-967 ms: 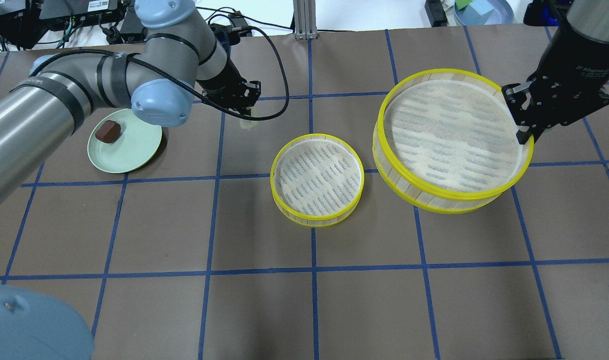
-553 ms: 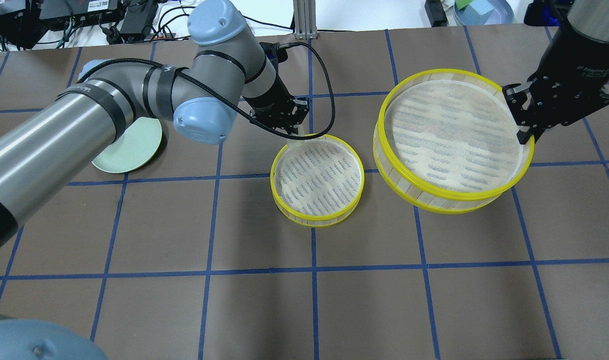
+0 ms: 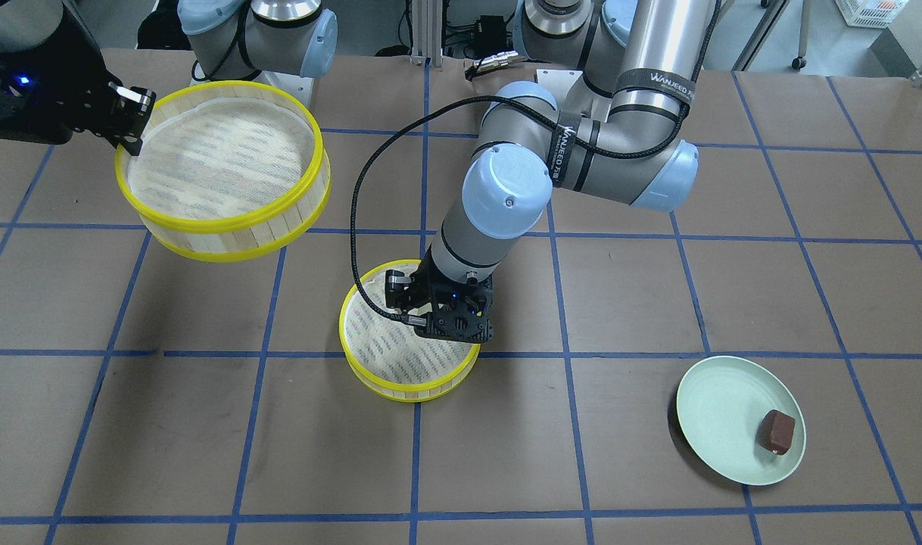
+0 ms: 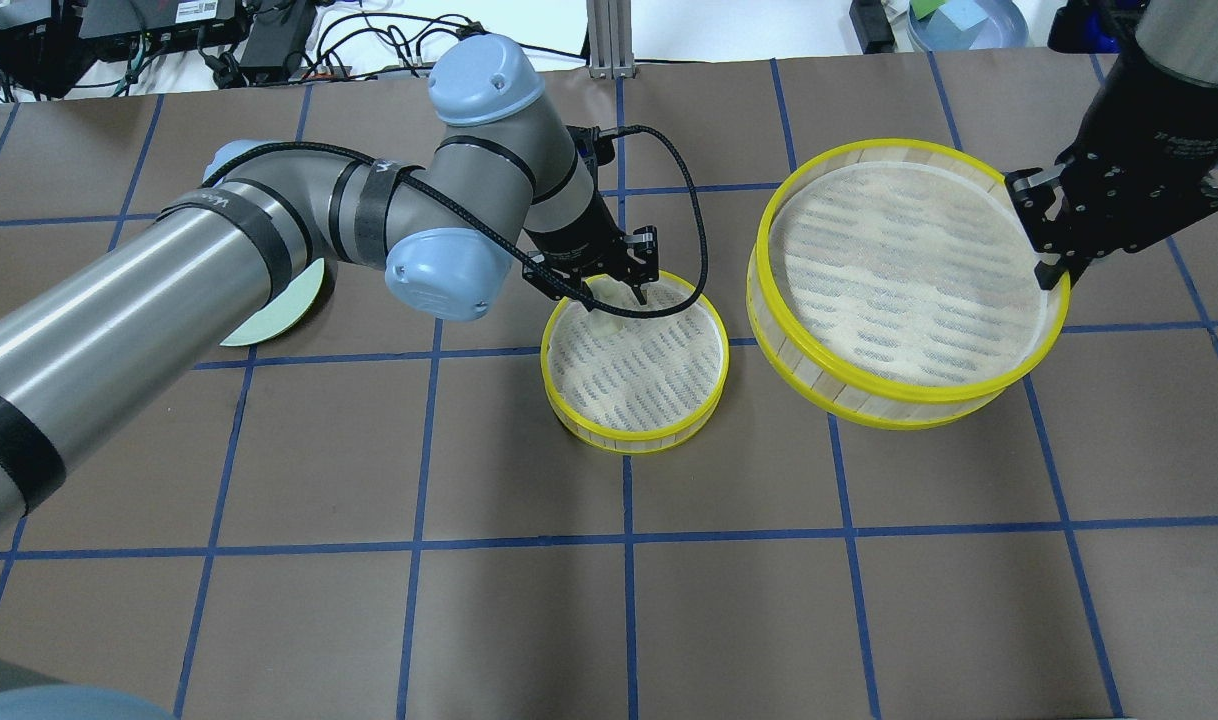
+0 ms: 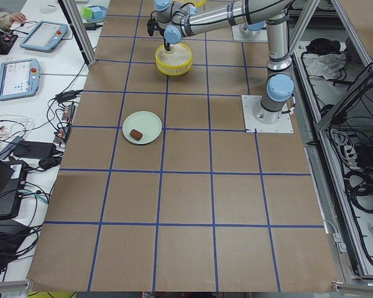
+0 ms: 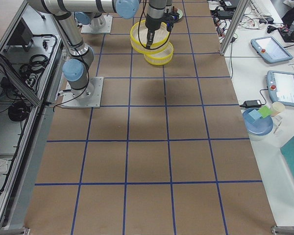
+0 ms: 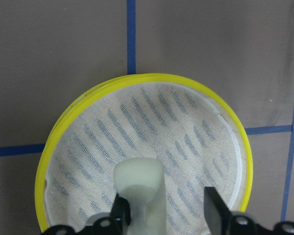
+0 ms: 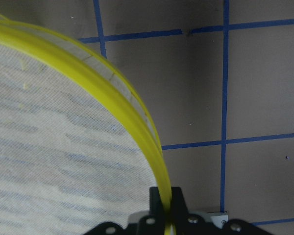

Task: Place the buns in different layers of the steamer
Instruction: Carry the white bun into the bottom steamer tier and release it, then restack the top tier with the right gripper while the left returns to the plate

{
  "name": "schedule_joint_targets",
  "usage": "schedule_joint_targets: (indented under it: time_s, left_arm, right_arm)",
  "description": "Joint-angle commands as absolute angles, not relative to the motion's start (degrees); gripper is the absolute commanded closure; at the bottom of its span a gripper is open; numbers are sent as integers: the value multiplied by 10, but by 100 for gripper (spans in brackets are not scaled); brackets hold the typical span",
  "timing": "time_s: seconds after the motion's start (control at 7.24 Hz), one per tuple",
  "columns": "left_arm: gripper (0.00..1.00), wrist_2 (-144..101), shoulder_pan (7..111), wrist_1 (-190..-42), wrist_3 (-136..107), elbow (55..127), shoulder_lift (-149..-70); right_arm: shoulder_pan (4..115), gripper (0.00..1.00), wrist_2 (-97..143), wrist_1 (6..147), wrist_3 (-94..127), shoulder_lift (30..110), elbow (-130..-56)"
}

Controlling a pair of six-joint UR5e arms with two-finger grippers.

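My left gripper (image 4: 612, 293) hangs open over the back edge of the small steamer tray (image 4: 634, 440). In the left wrist view the creamy-white bun (image 7: 139, 181) is still above the mesh floor, against one finger (image 7: 120, 211), and the other finger is well apart from it. The bun also shows in the overhead view (image 4: 604, 322). My right gripper (image 4: 1054, 270) is shut on the yellow rim of the large steamer tray (image 4: 869, 385) and holds it off the table. The reddish-brown bun (image 3: 777, 431) lies on the pale green plate (image 3: 722, 409).
In the overhead view my left arm covers most of the green plate (image 4: 279, 315) and hides the brown bun. The brown table has a blue tape grid. Cables and electronics lie beyond the far edge.
My left arm swung right from near the plate to over the small tray, carrying the white bun. Its jaws now stand open around the bun. The right arm and large tray have not moved.
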State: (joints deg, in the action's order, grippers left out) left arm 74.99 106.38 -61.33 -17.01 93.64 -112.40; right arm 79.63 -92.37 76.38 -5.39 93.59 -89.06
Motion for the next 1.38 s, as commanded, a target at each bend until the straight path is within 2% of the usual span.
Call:
schedule_joint_targets:
  time_s: [0.0, 0.41, 0.69, 0.97, 1.24]
  left_arm:
    - [0, 751, 1063, -621, -171, 935, -1118]
    - [0, 752, 1059, -625, -162, 928, -1120]
    - [0, 811, 1014, -634, -136, 920, -1117]
    - [0, 844, 909, -666, 0, 912, -1100]
    - [0, 930, 841, -665, 155, 911, -1094]
  right_arm:
    - [797, 100, -923, 761, -54, 936, -891]
    - [799, 100, -920, 767, -51, 940, -890]
    - [809, 100, -920, 802, -65, 931, -889]
    - [850, 100, -920, 831, -50, 892, -883]
    - [950, 100, -918, 925, 42, 797, -882]
